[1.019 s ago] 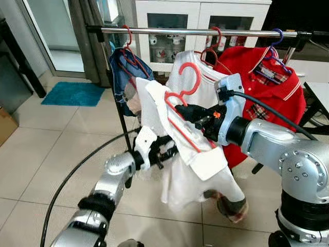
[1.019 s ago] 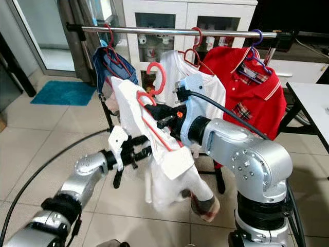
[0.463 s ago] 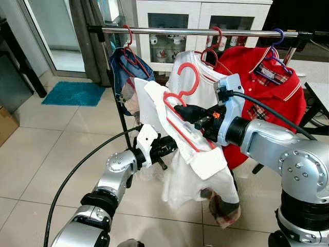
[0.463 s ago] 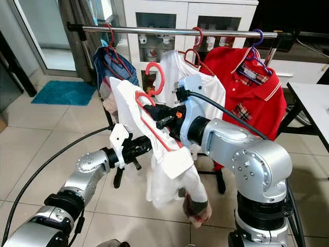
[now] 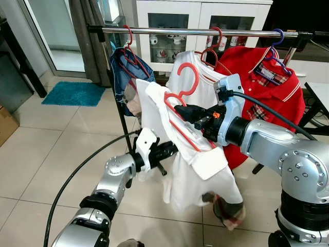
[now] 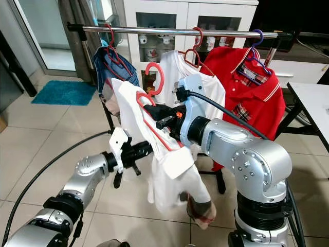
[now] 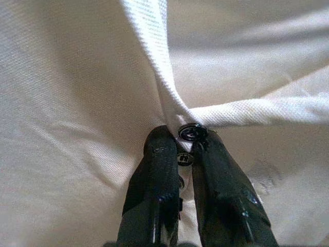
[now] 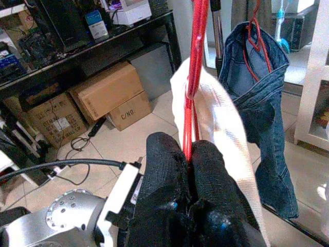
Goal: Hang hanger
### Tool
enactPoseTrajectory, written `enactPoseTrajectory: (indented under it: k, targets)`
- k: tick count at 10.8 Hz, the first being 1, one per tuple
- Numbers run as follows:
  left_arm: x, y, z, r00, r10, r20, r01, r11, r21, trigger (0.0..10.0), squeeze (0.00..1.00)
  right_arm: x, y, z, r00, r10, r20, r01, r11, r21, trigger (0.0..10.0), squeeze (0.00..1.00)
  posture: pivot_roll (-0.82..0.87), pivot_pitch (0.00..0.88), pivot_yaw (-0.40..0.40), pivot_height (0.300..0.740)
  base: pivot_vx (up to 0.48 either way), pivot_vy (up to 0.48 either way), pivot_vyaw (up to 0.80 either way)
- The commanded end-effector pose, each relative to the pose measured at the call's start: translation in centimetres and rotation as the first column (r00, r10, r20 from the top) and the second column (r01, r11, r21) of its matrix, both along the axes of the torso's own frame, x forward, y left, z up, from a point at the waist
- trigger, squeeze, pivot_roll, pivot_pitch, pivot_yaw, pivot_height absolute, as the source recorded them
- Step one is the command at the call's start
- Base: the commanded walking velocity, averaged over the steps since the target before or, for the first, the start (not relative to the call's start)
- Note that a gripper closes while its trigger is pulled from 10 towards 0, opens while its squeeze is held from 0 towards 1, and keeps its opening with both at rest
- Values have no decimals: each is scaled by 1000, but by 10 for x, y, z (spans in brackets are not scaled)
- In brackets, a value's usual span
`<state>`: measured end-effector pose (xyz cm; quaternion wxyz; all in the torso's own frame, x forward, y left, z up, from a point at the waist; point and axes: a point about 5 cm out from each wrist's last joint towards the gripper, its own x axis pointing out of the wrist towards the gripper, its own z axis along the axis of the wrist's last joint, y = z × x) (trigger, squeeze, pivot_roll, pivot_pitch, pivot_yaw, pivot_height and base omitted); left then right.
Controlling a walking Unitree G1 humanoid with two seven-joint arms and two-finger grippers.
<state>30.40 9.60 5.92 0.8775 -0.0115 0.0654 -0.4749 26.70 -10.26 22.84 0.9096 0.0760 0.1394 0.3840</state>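
Tiled floor and a white cabinet frame a steel clothes rail [image 5: 205, 32] already carrying a denim garment [image 5: 126, 69], a white shirt and a red polo [image 5: 267, 77]. Below and in front of it, the right tool [image 5: 181, 110] is clamped shut on the red hanger [image 5: 181, 98], its hook free in the air short of the bar. The white polo shirt [image 5: 198, 170] draped on that hanger hangs lower and straighter than half a second ago. The left tool [image 7: 179, 149] has dropped slightly and is now pinched together on a buttoned fold of the fabric. Judged from this, the shirt looks settled; lifting the hook onto the rail remains.
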Motion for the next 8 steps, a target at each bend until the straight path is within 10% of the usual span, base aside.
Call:
enactPoseTrajectory:
  k: [1, 5, 7, 8]
  targets:
    - [-5, 4, -11, 999, 24, -45, -22, 999, 38, 0, 0, -4, 3, 9, 999, 23, 46, -24, 1000, 17, 0, 0, -184, 0, 61, 740, 0, 0, 0]
    - [-29, 27, -61, 958, 239, -159, -178, 930, 322, 0, 0, -4, 2, 7, 999, 6, 46, -7, 1000, 19, 0, 0, -180, 0, 62, 740, 0, 0, 0]
    - [-30, 29, -65, 935, 319, -158, -258, 912, 319, 0, 0, -4, 3, 6, 999, 10, 43, -11, 1000, 15, 0, 0, -175, 0, 55, 740, 0, 0, 0]
    - [-25, 25, -56, 936, 326, -134, -291, 929, 228, 1843, 0, -4, 3, 5, 999, 9, 39, -10, 1000, 12, 0, 0, -173, 0, 56, 740, 0, 0, 0]
